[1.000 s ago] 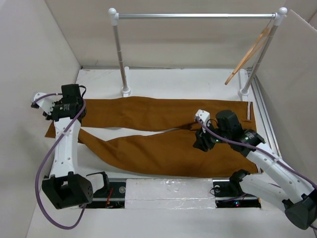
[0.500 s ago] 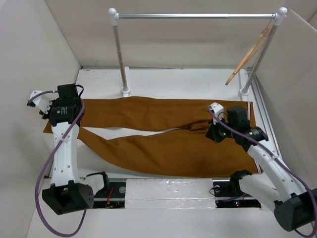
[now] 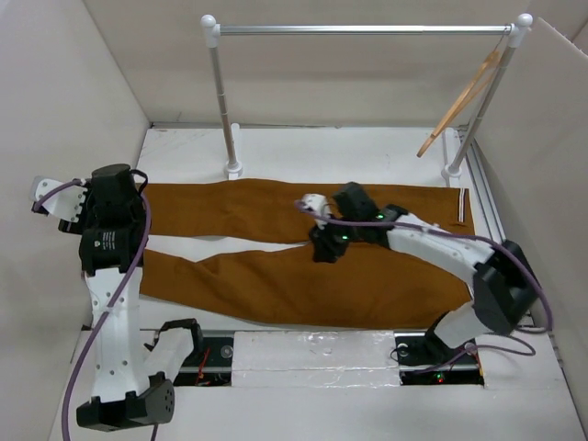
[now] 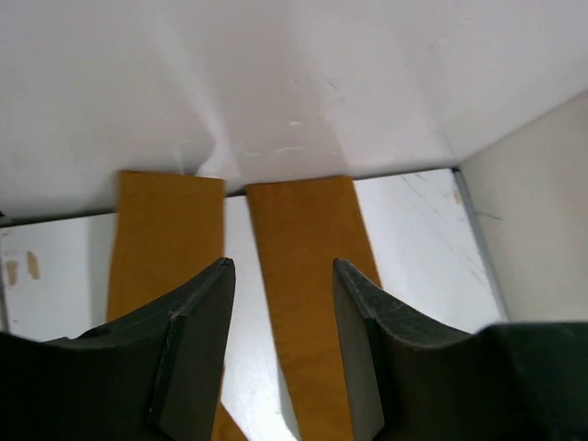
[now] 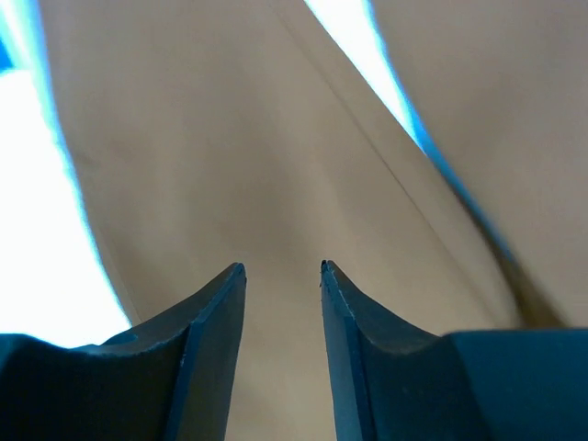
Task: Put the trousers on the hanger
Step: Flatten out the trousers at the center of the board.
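Finding: both arms have shifted within the last second, and neither holds anything. The right gripper has travelled from the waistband side leftward to the fork of the trousers, where the two legs part. Its wrist view shows the jaws a narrow gap apart, nothing between them, and cloth close beneath. The left gripper has drawn back from the leg ends and risen toward the left wall. Its jaws stand moderately apart and empty, looking down on both leg ends with a strip of bare surface between them. The trousers lie flat and spread on the surface, waistband to the right near the rail's right post, legs running left. Their lie appears unchanged apart from the lower leg's left end, which has shifted away from the upper leg. The hanger hangs tilted at the right end of the rail, well apart from the trousers and untouched. Assessment: the task is at an early stage, with the garment neither folded nor lifted and the hanger not fetched. The right gripper's position at the fork suggests a pinch there is being prepared. Risk: a shallow pinch on flat cloth may take one layer only, or slip.
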Tool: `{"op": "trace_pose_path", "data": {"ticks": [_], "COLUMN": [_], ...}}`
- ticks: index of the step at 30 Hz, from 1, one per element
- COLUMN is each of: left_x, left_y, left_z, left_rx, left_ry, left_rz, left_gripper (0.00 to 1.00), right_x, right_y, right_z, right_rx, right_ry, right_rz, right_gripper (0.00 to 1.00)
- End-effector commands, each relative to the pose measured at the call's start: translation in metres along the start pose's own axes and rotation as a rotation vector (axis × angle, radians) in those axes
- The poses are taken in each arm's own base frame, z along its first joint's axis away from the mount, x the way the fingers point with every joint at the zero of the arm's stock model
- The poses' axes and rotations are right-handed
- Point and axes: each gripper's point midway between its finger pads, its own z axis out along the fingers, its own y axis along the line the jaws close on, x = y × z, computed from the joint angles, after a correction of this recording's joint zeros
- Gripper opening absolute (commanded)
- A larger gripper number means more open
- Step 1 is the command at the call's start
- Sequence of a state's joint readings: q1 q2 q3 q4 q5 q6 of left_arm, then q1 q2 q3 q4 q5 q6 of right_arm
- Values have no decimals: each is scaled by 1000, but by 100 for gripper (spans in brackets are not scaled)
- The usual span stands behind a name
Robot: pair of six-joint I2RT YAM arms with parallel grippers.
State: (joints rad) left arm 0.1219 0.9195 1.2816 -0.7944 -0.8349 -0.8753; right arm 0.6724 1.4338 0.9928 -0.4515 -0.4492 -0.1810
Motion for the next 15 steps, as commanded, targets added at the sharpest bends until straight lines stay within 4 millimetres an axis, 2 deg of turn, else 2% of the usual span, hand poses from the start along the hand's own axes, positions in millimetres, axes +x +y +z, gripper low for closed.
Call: {"op": "trace_pose_path", "data": {"ticks": [1, 2, 3, 4, 5, 6, 7, 8, 9, 10, 11, 12, 15], "left_x": [-11, -3, 2, 9, 21, 28, 36, 49, 54, 60, 74, 74, 84], "left_y": [-17, -16, -17, -19, -18, -23, -25, -25, -25, -28, -27, -28, -27], "left_z": [-17, -18, -17, -22, -21, -22, -25, -25, -27, -32, -35, -37, -43], "left_rx": [97, 105, 117, 152, 162, 190, 226, 243, 256, 288, 313, 326, 365], "left_ry": [13, 30, 42, 74, 96, 112, 144, 168, 183, 206, 239, 241, 279], "left_rz": [-65, -50, -47, -39, -13, -6, 10, 58, 68, 73, 110, 108, 125], "left_gripper": [43, 42, 42, 42, 42, 42, 41, 41, 41, 41, 41, 41, 41], "right_x": [-82, -89, -98, -115, -122, -128, -133, -146, -149, -149, -156, -156, -154], "right_y": [30, 41, 45, 47, 51, 67, 73, 76, 89, 91, 82, 82, 73], "right_z": [34, 46, 56, 77, 89, 101, 112, 133, 144, 155, 181, 182, 207], "right_rx": [-108, -141, -160, -177, -191, -218, -231, -234, -253, -253, -228, -228, -211], "right_ry": [-159, -154, -153, -150, -142, -138, -128, -128, -122, -104, -95, -95, -77], "right_rz": [-189, -202, -198, -208, -218, -240, -248, -259, -286, -288, -264, -263, -226], "right_gripper": [45, 45, 45, 45, 46, 46, 46, 47, 48, 48, 49, 49, 49]}}
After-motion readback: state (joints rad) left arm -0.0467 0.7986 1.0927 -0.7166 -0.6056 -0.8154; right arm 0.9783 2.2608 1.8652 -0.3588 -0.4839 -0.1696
